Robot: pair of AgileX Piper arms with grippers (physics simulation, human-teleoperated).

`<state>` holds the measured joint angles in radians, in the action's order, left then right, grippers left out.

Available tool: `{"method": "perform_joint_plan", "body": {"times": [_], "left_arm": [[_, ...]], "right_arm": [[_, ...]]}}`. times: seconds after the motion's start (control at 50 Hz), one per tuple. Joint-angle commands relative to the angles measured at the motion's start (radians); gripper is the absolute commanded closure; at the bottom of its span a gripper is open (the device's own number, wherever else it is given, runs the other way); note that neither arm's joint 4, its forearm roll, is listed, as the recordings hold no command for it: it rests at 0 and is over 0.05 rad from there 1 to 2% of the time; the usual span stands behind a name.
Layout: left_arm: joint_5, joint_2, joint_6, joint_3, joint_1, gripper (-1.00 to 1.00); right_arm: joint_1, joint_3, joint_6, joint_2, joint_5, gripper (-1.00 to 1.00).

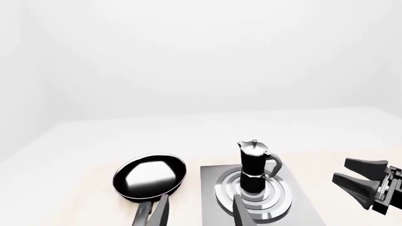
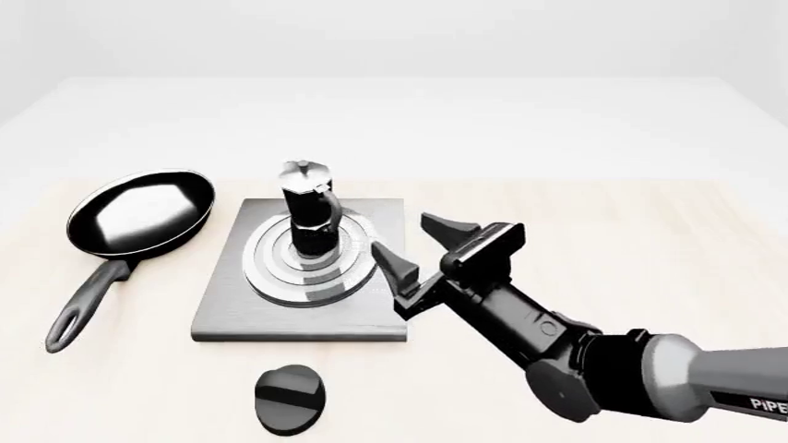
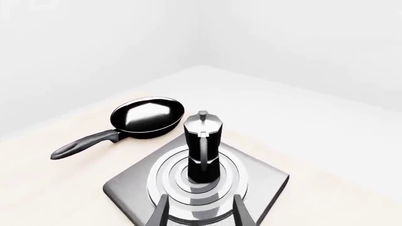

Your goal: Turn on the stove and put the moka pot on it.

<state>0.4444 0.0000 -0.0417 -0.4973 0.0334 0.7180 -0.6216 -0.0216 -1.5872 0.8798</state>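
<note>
Already the moka pot stands upright on the stove rings, right gripper wide and empty at its 4 o'clock, left gripper parted too; whether the knob at 6 o'clock has been turned I cannot tell.

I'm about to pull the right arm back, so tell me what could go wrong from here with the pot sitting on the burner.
1. The open right tool hangs close beside the moka pot; a sideways pull could clip the handle and tip the tall, narrow pot.
2. The pot stands on the stove rings, so a nudge might slide it off centre.
3. The knob lies near the table's front edge, well left of the arm's path back; only straying left while low might bump it.
</note>
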Motion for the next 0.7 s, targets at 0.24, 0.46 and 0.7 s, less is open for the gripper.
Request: {"method": "perform_joint_plan", "body": {"times": [0.24, 0.46, 0.7], "left_arm": [[0.001, 0.000, -0.009, -0.026, 0.026, -1.00], [0.013, 0.000, -0.017, -0.041, 0.038, -1.00], [-0.026, 0.000, -0.002, -0.004, 0.079, -1.00]], "right_arm": [[0.009, 0.118, 0.010, 0.162, -0.043, -1.00], [0.010, 0.153, -0.006, 0.268, -0.099, -1.00], [-0.002, 0.183, -0.008, 0.425, -0.201, -1.00]]}}
